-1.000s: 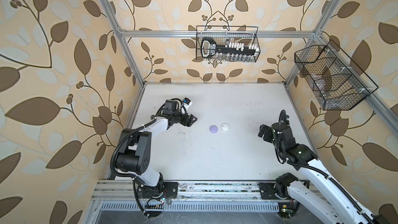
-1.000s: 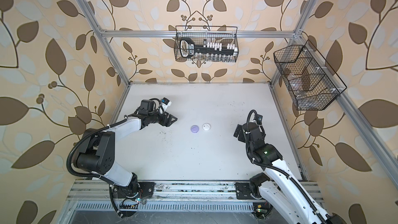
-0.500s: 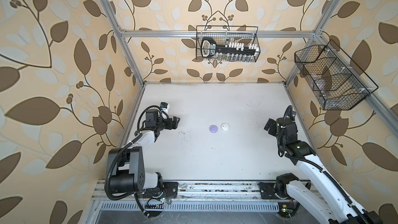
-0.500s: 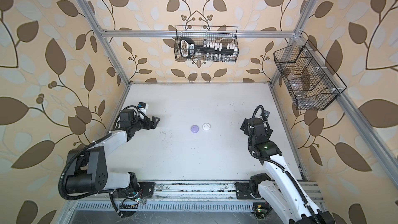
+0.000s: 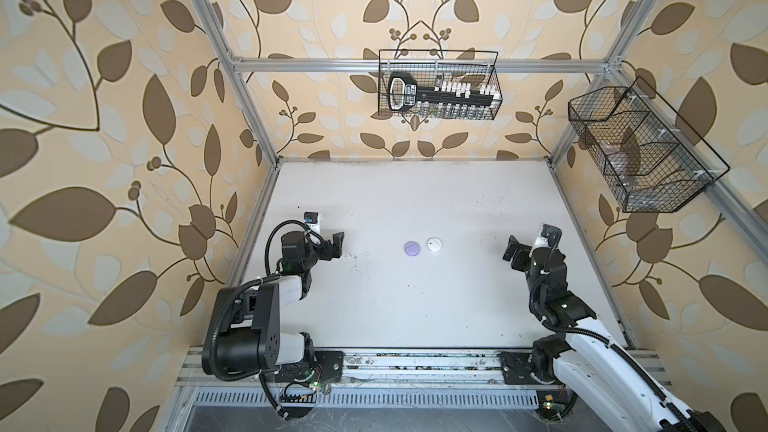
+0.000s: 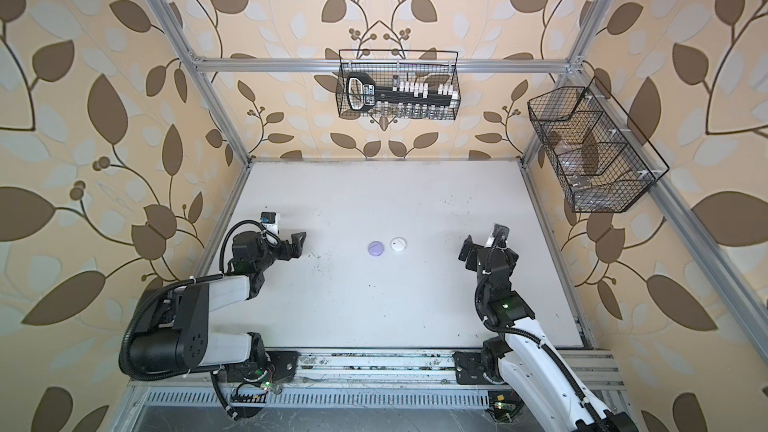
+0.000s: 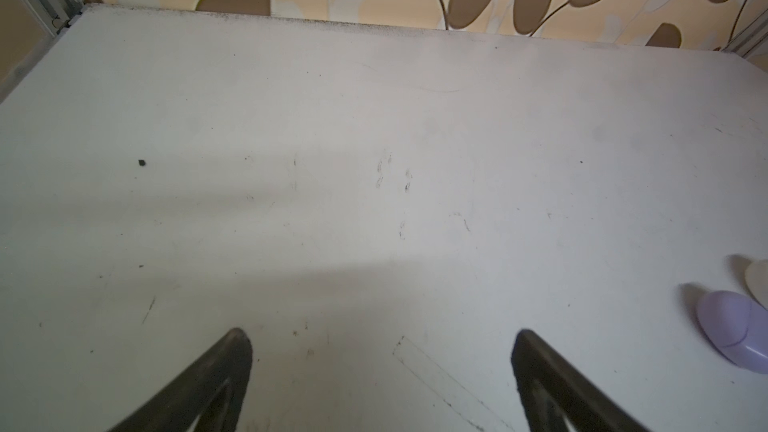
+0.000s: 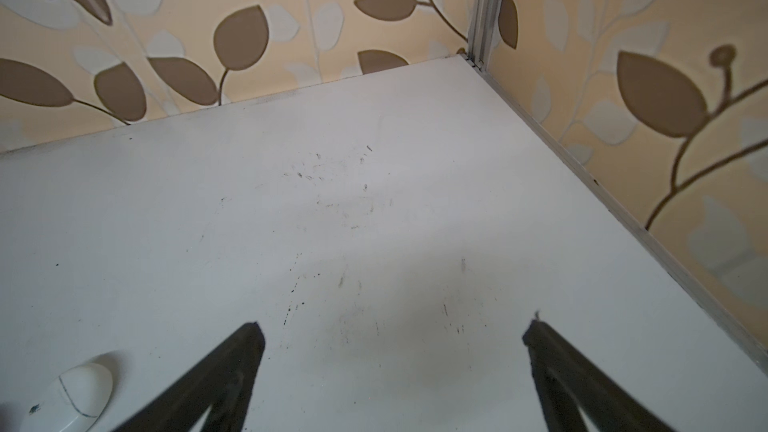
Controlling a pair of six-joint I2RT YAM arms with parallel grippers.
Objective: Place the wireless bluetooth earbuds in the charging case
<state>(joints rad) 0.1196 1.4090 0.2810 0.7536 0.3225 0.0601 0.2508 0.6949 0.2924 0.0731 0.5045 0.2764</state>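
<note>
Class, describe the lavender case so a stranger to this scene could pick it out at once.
Look at the white table inside the leaf-papered walls. Near its middle lie two small round cases side by side. Yours is the lavender case, on the left gripper side; the other is the white case.

Both top views overlook the whole table [image 5: 415, 305]; wrist views skim it, seemingly low.

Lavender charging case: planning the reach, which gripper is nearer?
Left. The left gripper is left of the lavender charging case; the right gripper is farther, beyond the white case.
</note>
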